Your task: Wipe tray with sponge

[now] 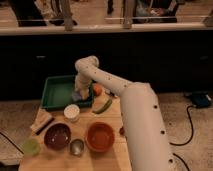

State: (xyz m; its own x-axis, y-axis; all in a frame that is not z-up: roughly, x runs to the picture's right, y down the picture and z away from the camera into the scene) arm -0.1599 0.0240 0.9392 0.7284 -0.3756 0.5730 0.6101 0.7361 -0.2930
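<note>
A: Looking at where the gripper (81, 93) sits: down at the near-right corner of the tray (54, 92), with the sponge (78, 95) seemingly pinched under it, touching the tray floor.

B: So the tray's long axis runs off to the gripper's left?

A: Yep, bare green plastic that way, shallow with a raised rim. Sponge is a soft pale block. The orange fruit (97, 90) sits just right of the gripper, outside the rim.
</note>
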